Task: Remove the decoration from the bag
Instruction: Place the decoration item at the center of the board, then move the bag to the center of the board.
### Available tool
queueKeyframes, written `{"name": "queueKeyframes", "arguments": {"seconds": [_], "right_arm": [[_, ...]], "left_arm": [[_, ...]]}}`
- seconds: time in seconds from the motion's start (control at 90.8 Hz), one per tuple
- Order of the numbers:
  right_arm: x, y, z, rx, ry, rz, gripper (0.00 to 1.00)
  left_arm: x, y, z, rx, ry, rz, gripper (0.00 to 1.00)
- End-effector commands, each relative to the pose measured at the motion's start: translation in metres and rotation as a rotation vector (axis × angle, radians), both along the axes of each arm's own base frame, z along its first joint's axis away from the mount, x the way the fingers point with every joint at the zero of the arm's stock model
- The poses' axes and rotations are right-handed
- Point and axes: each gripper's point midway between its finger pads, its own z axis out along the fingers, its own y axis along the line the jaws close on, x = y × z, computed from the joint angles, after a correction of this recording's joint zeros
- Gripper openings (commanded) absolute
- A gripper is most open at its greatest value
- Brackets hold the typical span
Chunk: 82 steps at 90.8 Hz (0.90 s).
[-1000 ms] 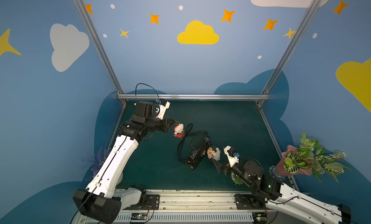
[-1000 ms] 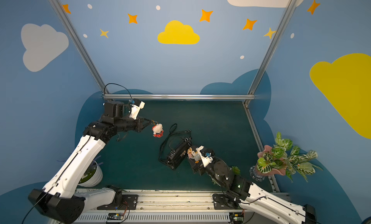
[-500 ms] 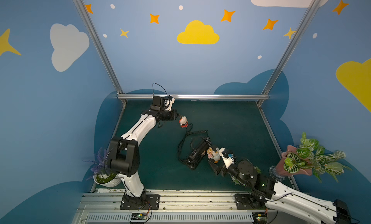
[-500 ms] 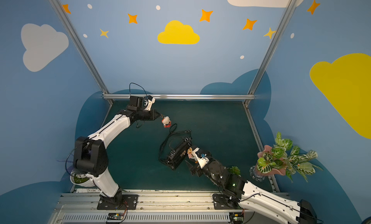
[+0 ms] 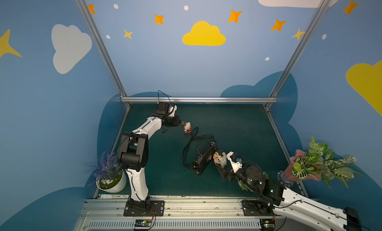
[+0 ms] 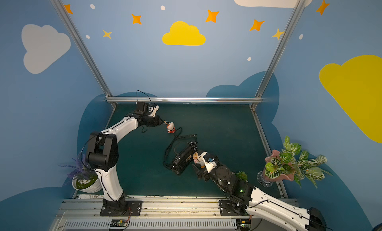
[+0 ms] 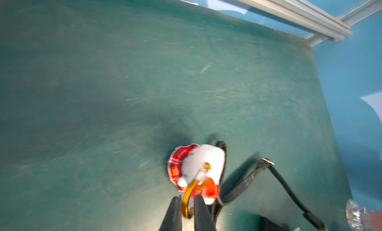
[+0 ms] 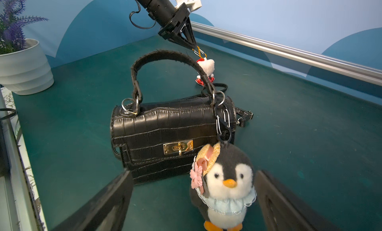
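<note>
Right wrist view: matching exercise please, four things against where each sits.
1 penguin charm
2 red-plaid charm
3 bag
4 lavender pot

a upright on the mat
b on the gold clip pinched by the left gripper
c on the mat, beside its edge
d chained to the bag, inside the open right gripper

Pairs: 1-d, 2-b, 3-a, 4-c

Glossy crocodile-embossed leather covers the handbag, its clasp shiny gold metal; the penguin charm is fuzzy plush; the tabletop is matt, scuffed.
</note>
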Motion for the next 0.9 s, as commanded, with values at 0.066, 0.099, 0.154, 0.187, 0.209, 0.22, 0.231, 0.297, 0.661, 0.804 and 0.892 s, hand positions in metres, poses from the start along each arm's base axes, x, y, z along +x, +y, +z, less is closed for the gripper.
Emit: {"name": "queueKeyframes", "arguments": {"seconds": [0.066, 0.099, 0.154, 0.187, 0.209, 0.22, 0.231, 0.297, 0.661, 0.804, 0.892], "right_arm": [[0.004, -0.008, 0.003, 0.018, 0.002, -0.043, 0.97], [0.004, -0.009, 0.003, 0.018, 0.005, -0.044, 0.97], [0.004, -0.01, 0.004, 0.021, 0.008, -0.05, 0.97], [0.004, -0.011, 0.006, 0.026, 0.011, -0.052, 0.97], [0.004, -0.012, 0.006, 0.027, 0.014, -0.056, 0.97], [0.005, -0.012, 0.006, 0.027, 0.016, -0.057, 0.97], [0.005, -0.012, 0.007, 0.026, 0.017, -0.06, 0.97], [0.006, -0.014, 0.009, 0.03, 0.026, -0.068, 0.97], [0.024, -0.017, 0.011, 0.052, 0.147, -0.033, 0.92], [0.038, -0.015, 0.013, 0.105, 0.177, 0.006, 0.81], [0.046, -0.012, 0.011, 0.088, 0.16, 0.026, 0.77]], "left_arm": [[-0.007, 0.009, -0.022, 0.034, 0.056, 0.008, 0.44], [-0.008, 0.009, -0.021, 0.034, 0.053, 0.009, 0.49], [-0.009, 0.01, -0.016, 0.037, 0.039, 0.011, 0.56], [-0.01, 0.011, -0.012, 0.038, 0.026, 0.015, 0.6], [-0.011, 0.012, -0.01, 0.039, 0.02, 0.017, 0.63], [-0.012, 0.012, -0.007, 0.038, 0.014, 0.016, 0.63], [-0.012, 0.012, -0.006, 0.037, 0.009, 0.017, 0.65], [-0.017, 0.008, 0.013, 0.007, -0.048, 0.002, 0.68], [-0.11, -0.054, 0.118, -0.2, -0.292, -0.275, 0.75], [-0.157, -0.081, 0.129, -0.268, -0.268, -0.411, 0.75], [-0.18, -0.094, 0.127, -0.273, -0.252, -0.476, 0.75]]}}
